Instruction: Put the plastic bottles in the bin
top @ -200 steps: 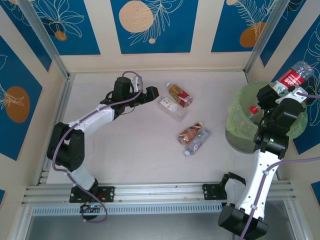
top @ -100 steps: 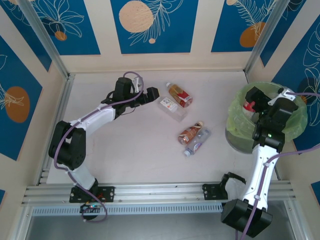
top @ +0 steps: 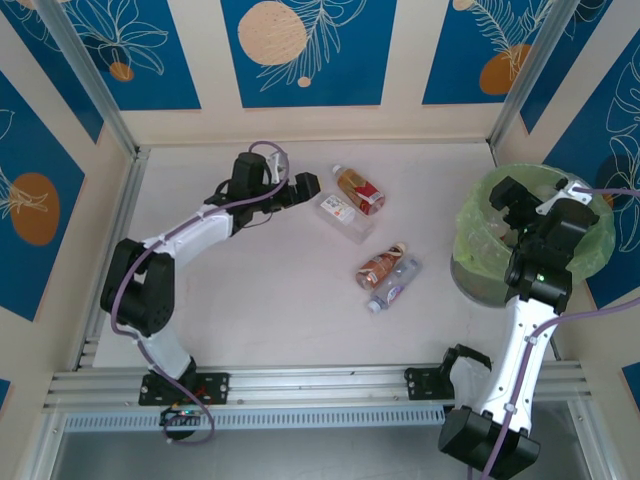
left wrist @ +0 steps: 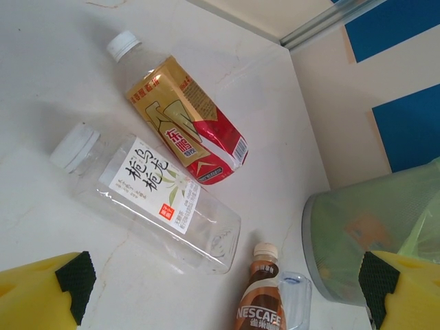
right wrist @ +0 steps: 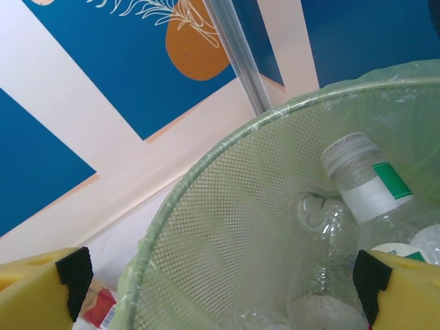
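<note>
Above the round grey bin [top: 468,272] with its light-green bag [right wrist: 206,159], we see our right gripper [right wrist: 220,275] spread apart over clear plastic bottles [right wrist: 364,187] inside; our left gripper [left wrist: 220,282], also apart, hovers near four bottles [top: 358,190] lying on the table [top: 270,300].

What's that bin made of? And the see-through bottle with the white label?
The bin looks like grey mesh, metal or plastic, I can't tell which: a fine grid shows in its wall. Its bag looks like thin shiny plastic film, pale green, crinkly and see-through. The bottle looks like clear glossy plastic: the table shows through it.
</note>
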